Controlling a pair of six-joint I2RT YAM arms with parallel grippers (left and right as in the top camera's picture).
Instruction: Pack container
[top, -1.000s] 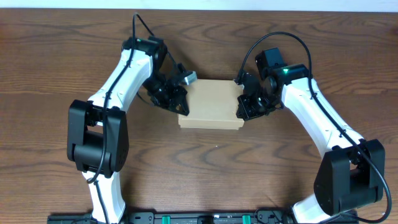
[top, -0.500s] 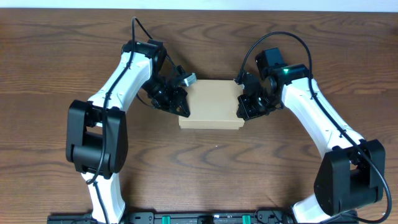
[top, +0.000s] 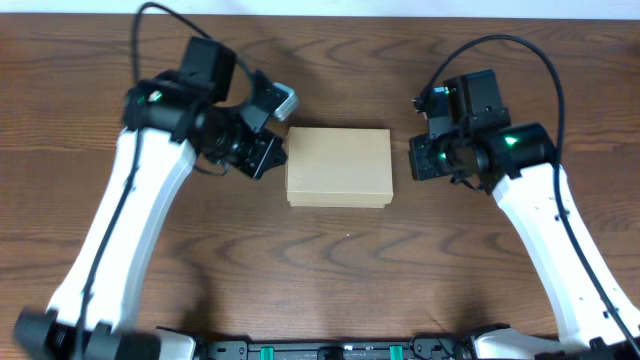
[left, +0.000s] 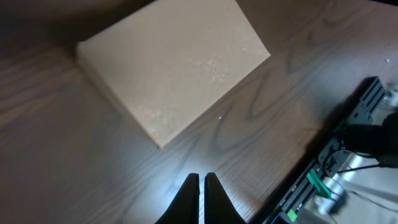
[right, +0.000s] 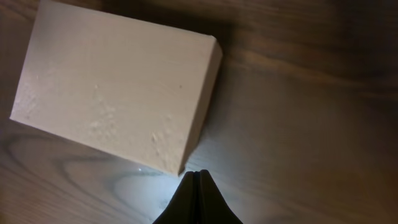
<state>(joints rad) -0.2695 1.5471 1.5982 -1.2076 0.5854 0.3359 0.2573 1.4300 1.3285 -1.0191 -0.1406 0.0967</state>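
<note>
Item: container (top: 338, 166), tan cardboard box, plain, unmarked; lid lay flat & shut, no contents visible. It sat flat on wood-grain table (top: 340, 262), long sides running left-right in overhead view, nothing touching it.

L gripper (left: 200, 179): stood just off container's left end, near its far-left corner, apart from the cardboard. Fingers pressed together w/ only a hairline slit btwn tips, holding nothing. L wrist view showed container ahead of the tips, turned corner-on, bare table btwn tips & box.

R gripper (right: 197, 174): stood just off container's right end, clear gap to the box wall. Fingers together to a single point, empty. R wrist view showed container's near corner just ahead of tips, not in contact; lit patch of table under the tips.

Arms: white links, black joints, black cables looping above each wrist; one each side of container, approx mirrored.

Base rail (top: 330, 351): black w/ green connectors, at table edge well apart from container, on its near side
</note>
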